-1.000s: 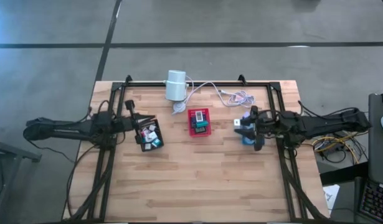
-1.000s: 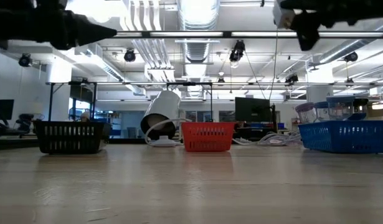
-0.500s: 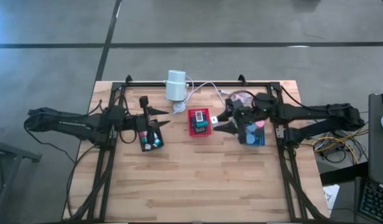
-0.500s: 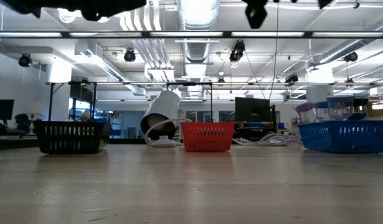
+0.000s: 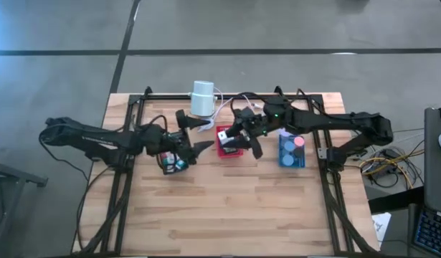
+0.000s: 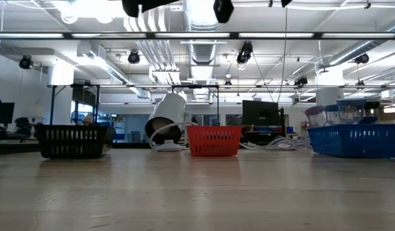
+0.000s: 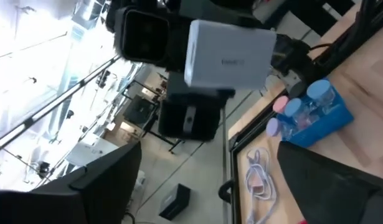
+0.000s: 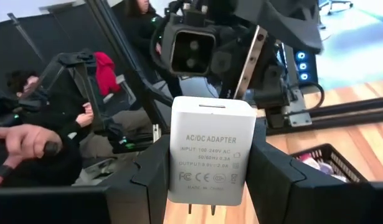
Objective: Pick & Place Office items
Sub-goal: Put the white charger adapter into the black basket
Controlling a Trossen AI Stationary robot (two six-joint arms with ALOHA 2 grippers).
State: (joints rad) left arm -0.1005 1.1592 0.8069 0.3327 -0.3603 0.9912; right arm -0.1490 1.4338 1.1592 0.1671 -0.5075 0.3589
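White AC/DC adapter (image 8: 208,158) pinched between my right gripper (image 5: 243,136) fingers, held in air above red tray (image 5: 229,141) at table centre. My left gripper (image 5: 195,135) just across from it, fingers spread wide, nothing in them, above inner edge of black tray (image 5: 171,159). Small office items (image 5: 174,160) sit in black tray. Blue tray (image 5: 291,151) right of red one, holding pink and blue pieces.
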